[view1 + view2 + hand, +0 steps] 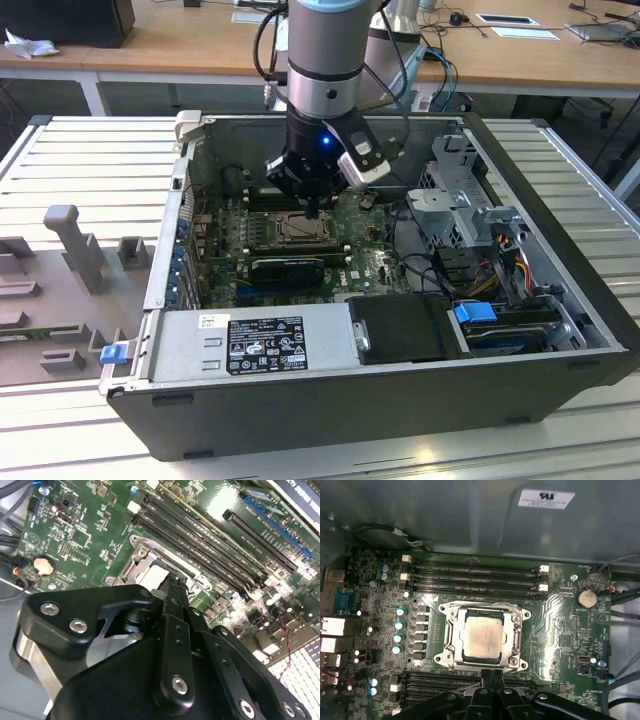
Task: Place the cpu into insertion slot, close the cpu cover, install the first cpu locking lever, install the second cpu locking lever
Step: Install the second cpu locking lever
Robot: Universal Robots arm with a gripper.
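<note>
Covering one cpu (482, 636) (one cover (451, 632))

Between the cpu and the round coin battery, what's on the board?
In the first wrist view, the cpu and coin battery are separated by the cpu cover rim, then green board with fine traces.

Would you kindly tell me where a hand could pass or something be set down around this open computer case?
Free: the ribbed table at the exterior view's left of the case. Crowded: the gripper over the cpu, and the cables.
</note>
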